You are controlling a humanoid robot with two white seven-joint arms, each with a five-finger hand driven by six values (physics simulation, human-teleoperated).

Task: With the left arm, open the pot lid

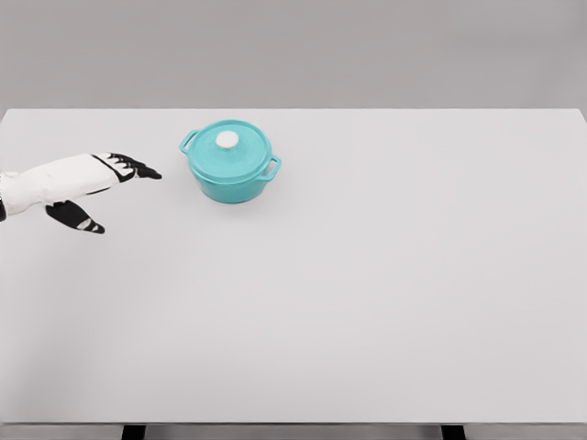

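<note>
The turquoise pot sits toward the back left of the white table, its lid with the white knob still on, while the left hand hovers just beside it, fingers spread and holding nothing.

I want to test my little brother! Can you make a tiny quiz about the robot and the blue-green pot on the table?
1. True or false: the lid is still on the pot.
2. What colour is the knob on the lid? A) white B) red C) black
3. On which side of the pot is the left hand, and does it touch the pot?

Key:
1. True.
2. A.
3. To the picture's left of the pot, over the white table, fingers spread, not touching it.
</note>
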